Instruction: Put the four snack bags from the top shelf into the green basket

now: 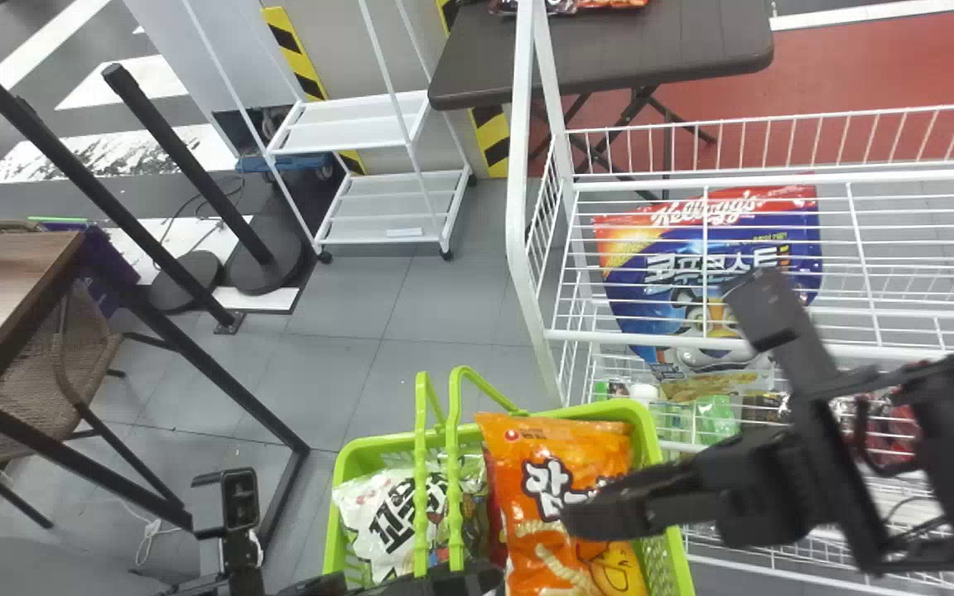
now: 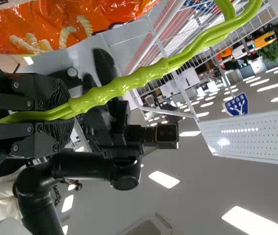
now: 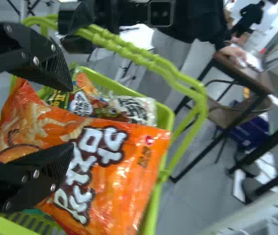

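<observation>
My right end effector (image 1: 580, 511) comes in from the right, over the near right part of the green basket (image 1: 649, 430), fingers spread wide above the orange snack bag (image 1: 527, 463); whether they touch it I cannot tell. That bag lies in the basket's right side, close against the wall. The white snack bag (image 1: 386, 513) lies at the left, with more packets between, partly hidden.

My left end effector (image 1: 473, 579) is low at the near side of the basket, pressed tight on the basket's two green handles (image 1: 454, 488), which stand up across its middle.

The white wire rack (image 1: 517, 199) is tight on my right: its post rises just beyond the basket's far right corner, and my right forearm lies over its shelves, near the large blue bag (image 1: 659, 285). Open grey floor (image 1: 336, 306) runs far and left, towards the wooden desk (image 1: 21, 257).
</observation>
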`<state>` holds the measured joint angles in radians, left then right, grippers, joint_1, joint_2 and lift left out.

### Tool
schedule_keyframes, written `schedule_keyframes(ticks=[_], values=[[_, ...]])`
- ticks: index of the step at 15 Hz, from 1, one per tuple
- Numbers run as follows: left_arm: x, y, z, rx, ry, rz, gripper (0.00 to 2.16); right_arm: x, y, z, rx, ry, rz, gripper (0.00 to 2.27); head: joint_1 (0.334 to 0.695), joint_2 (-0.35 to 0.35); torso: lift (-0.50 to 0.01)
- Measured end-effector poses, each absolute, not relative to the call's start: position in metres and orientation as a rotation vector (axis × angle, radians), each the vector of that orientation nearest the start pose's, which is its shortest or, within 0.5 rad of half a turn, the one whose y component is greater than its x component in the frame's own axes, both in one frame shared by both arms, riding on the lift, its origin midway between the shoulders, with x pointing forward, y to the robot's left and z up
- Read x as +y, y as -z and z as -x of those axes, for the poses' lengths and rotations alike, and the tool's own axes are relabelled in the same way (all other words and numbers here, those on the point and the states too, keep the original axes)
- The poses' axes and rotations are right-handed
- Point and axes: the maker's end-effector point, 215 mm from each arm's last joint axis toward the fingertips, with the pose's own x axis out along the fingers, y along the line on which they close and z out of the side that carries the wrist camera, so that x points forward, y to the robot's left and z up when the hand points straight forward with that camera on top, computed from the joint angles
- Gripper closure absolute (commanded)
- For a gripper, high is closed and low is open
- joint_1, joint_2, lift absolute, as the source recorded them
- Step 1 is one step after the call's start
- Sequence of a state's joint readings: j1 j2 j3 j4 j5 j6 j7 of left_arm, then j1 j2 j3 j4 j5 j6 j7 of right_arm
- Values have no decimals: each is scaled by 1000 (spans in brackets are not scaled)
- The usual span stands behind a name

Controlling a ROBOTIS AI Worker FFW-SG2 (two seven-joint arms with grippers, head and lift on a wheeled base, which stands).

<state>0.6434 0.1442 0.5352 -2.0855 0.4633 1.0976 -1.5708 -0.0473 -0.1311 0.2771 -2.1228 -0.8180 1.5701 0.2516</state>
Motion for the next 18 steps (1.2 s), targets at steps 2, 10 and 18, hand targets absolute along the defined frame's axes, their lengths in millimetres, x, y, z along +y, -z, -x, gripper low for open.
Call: schedule_keyframes(ticks=[2, 10, 18], values=[[212, 365, -198, 622, 1088, 993, 2148, 24, 370, -338, 956, -984, -246, 56, 695, 350, 0], [211, 361, -197, 625, 1093, 998, 2148, -209, 339, -439, 319, -330, -17, 73, 695, 20, 0], [200, 358, -191, 651, 1093, 1027, 2148, -258, 352, -389, 126, -264, 6, 87, 695, -117, 0]])
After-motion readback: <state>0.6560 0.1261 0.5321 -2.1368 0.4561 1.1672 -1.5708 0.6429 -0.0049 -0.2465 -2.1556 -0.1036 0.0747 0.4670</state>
